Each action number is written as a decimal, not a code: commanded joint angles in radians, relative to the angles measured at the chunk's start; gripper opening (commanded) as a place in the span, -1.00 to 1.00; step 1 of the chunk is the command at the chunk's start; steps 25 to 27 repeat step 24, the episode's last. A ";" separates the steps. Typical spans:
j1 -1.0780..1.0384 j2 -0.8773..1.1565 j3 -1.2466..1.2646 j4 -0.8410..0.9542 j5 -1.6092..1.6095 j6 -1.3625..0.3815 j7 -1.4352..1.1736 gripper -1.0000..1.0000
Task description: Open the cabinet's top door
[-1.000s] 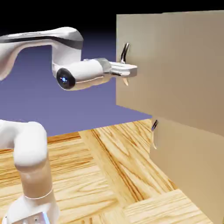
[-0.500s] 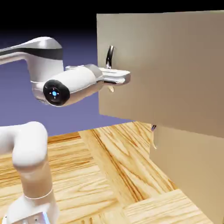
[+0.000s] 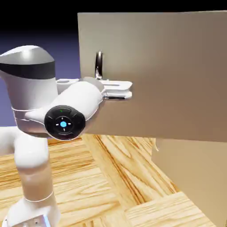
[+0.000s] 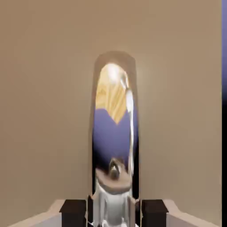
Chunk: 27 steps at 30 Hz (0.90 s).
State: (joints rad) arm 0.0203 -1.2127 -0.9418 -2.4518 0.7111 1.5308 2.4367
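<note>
Fingers [image 4: 73, 208] clamp handle [image 4: 113, 142] — top door [image 3: 168, 75] ajar.

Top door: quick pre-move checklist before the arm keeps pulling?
1. Hand shut on the handle: ok, fingers flank the metal bar in the hand view.
2. Top door swung out from the cabinet: ok, partly open.
3. Lower door shut: ok, still in place.
4. Handle centred between the fingers: ok.
5. Arm's elbow clear of the door edge: ok, beside it, apart.
6. Door fully open: not ok.
</note>
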 commanded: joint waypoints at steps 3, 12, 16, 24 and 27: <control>0.088 0.022 -0.083 0.109 -0.050 -0.098 0.007 -1.00; 0.368 0.040 -0.274 0.435 -0.147 -0.349 0.051 -1.00; 0.491 0.031 -0.335 0.580 -0.172 -0.448 0.083 -1.00; 0.728 -0.005 -0.422 0.870 -0.196 -0.630 0.163 -1.00; 0.728 -0.005 -0.422 0.870 -0.196 -0.630 0.163 -1.00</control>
